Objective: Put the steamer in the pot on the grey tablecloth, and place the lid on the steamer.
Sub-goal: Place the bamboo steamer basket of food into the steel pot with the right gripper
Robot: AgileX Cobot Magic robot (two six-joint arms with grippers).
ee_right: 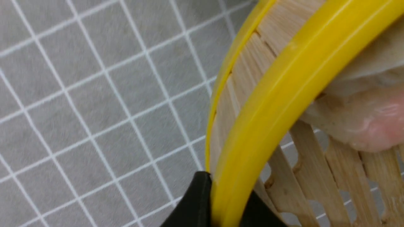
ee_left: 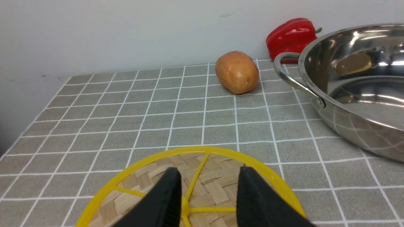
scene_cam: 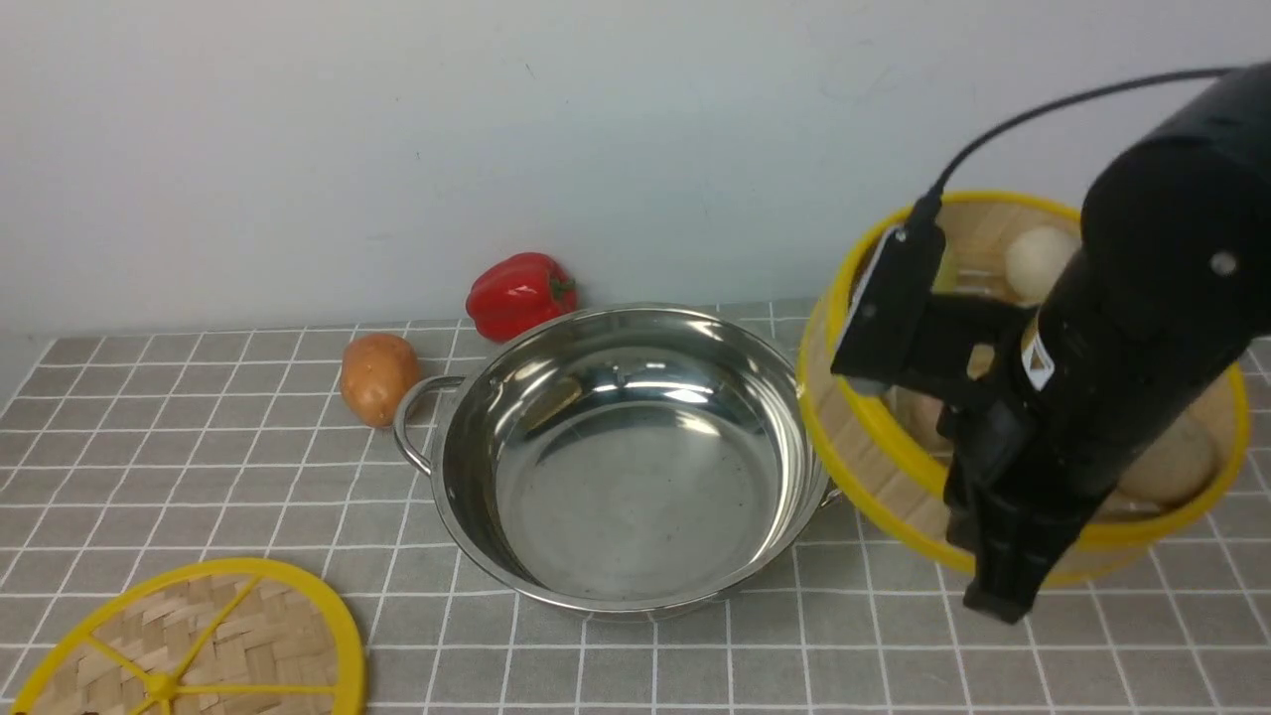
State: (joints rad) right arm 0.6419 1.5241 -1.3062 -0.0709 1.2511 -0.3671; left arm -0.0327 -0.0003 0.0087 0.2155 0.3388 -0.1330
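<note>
Front view: the right arm's jaws pinch the near rim of the tilted steamer [scene_cam: 899, 487], held just right of the empty pot [scene_cam: 635, 467] on the grey tablecloth [scene_cam: 199, 447]. The pot lies leftward. The left jaws hover part-open and empty over the lid [ee_left: 151, 176].

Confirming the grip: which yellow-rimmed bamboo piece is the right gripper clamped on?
The steamer, the deep slat-walled basket right of the pot; the lid is the flat disc.
</note>
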